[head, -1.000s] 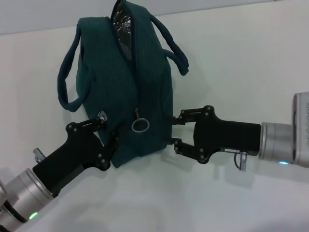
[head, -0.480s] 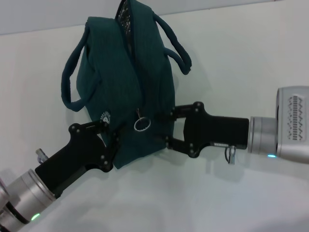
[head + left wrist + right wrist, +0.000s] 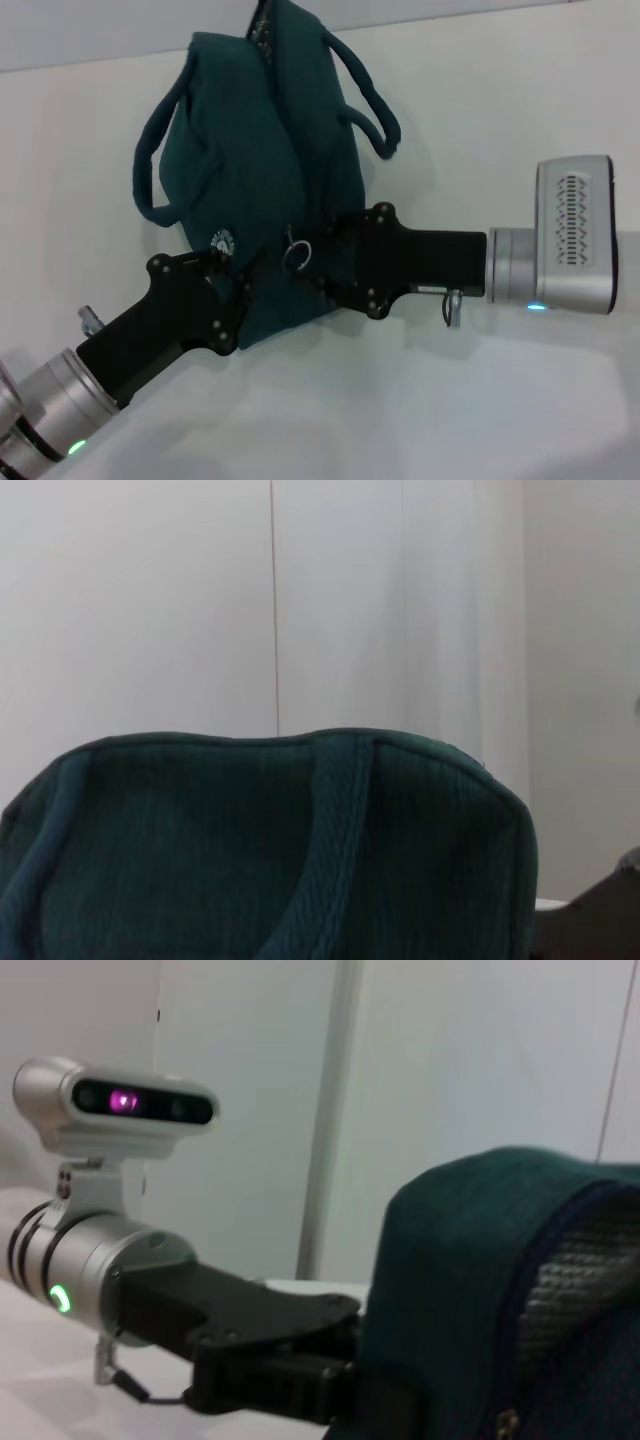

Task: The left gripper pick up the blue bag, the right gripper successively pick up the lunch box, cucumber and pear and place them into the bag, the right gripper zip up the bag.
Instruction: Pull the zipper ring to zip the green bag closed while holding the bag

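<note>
The blue bag [image 3: 260, 170] stands on the table with its mouth at the top, showing a strip of silver lining [image 3: 262, 25]. My left gripper [image 3: 232, 290] is shut on the bag's lower left corner, under the round white logo [image 3: 221, 241]. My right gripper [image 3: 315, 260] comes in from the right, open, with one finger above and one below the metal ring pull [image 3: 296, 256]. The lower part of the left wrist view is filled by the blue bag [image 3: 280, 850]. In the right wrist view the left gripper [image 3: 330, 1380] clamps the blue bag [image 3: 470, 1260]. The lunch box, cucumber and pear are out of view.
A white tabletop [image 3: 450, 400] lies under both arms, and a pale wall [image 3: 100, 30] runs behind it. The bag's two loop handles [image 3: 365, 95] hang loose on either side.
My right gripper has slid left, from beside the bag's right edge to around the ring pull. The bag has shifted slightly right and its mouth shows less lining. The left arm holds its place.
</note>
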Available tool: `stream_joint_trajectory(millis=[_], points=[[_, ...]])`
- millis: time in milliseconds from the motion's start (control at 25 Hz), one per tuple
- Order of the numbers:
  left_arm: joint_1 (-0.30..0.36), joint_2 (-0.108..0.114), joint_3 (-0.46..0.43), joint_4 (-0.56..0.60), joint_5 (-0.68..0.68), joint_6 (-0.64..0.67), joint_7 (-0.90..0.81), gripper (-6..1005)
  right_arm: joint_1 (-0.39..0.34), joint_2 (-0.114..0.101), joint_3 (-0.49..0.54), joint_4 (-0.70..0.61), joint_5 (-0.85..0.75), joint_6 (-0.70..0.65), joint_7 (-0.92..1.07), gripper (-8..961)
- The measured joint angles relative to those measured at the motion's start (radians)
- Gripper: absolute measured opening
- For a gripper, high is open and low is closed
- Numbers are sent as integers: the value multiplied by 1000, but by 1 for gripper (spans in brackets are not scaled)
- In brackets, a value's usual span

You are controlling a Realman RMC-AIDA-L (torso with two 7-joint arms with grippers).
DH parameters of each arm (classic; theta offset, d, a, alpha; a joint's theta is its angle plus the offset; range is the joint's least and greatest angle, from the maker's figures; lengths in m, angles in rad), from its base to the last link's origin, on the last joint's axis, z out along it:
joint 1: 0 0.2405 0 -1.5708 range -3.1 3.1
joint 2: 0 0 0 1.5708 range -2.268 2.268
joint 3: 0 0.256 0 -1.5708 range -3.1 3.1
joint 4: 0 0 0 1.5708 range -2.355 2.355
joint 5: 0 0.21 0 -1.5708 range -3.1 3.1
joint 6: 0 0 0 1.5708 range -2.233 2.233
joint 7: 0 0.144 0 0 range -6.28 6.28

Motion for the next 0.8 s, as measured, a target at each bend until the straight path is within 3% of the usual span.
stream_joint_trajectory(millis=[640, 800], points=[[-4, 0, 0, -1, 0, 0, 0, 67, -4, 0, -31, -5, 0, 1, -37, 322], [-3, 0, -2, -6, 0, -1, 0, 68, -13, 0, -39, -8, 0, -26, -113, 224]])
